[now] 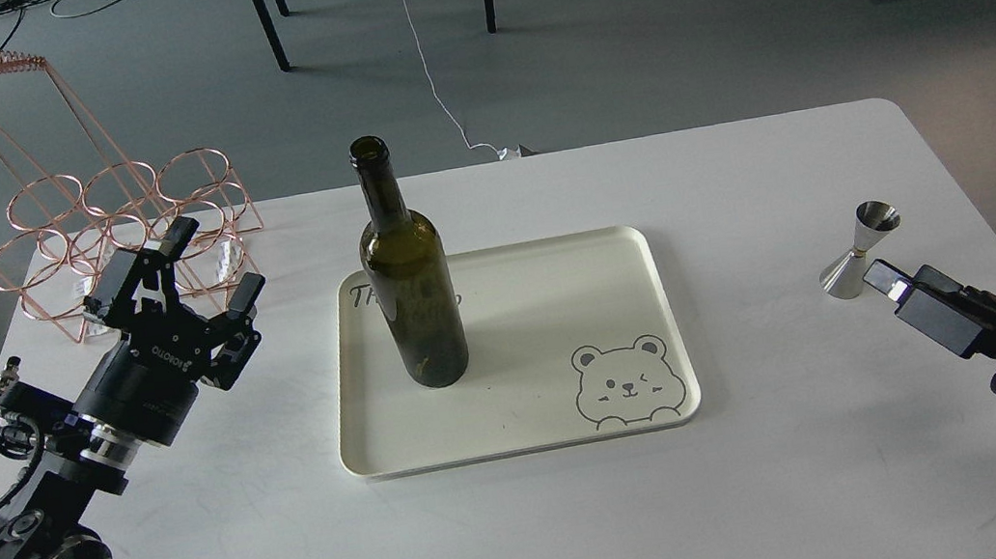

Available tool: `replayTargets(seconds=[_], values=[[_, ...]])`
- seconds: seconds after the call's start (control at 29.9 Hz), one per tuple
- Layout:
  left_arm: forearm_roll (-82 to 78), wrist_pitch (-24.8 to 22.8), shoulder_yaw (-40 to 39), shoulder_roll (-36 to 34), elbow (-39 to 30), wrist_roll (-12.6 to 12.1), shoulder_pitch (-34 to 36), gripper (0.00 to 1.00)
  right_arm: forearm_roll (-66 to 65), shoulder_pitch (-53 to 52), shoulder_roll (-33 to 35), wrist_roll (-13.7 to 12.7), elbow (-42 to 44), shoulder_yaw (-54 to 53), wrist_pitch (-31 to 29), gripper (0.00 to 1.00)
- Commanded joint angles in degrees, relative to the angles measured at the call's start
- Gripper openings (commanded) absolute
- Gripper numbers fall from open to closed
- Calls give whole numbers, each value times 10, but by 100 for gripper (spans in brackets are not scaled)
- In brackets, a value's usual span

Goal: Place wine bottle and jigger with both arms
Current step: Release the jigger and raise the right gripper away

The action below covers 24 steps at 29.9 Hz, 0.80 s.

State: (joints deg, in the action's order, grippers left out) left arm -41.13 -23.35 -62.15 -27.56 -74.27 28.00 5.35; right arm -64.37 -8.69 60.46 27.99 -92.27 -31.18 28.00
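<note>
The wine bottle (409, 282), dark olive-green with no label, stands upright on the left part of the cream tray (631, 251). The jigger (860, 253), small shiny steel, stands upright on the white table at the right, off the tray. My left gripper (215, 261) is open and empty, hovering left of the bottle with a clear gap to it. My right gripper (886, 281) points at the jigger, its tip just right of the jigger's base. It is seen edge-on as one dark block, so its fingers cannot be told apart.
A copper wire bottle rack (111, 227) stands at the table's back left corner, just behind my left gripper. The tray has a bear drawing (625, 383) at its front right. The table's right edge (984, 201) is a short way to the right of the jigger.
</note>
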Motion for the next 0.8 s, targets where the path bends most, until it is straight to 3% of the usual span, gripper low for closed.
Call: replayTargets(seconds=[0.0,0.23,0.37,0.77], values=[[0,1,0,-5,0,0,0,98,64,-56,2,0,-44,0,0,96],[0,1,-1,-28,0,0,1,98,233,-198,-50,0,-42,-3,0,97],[0,0,-3,-50,0,0,1,98,350,-268,-86,0,-24,-4,-38,97],[-2,-2,-10,-132,-64,0,1,98,514,-310,-273,0,140,-8,-111,98]])
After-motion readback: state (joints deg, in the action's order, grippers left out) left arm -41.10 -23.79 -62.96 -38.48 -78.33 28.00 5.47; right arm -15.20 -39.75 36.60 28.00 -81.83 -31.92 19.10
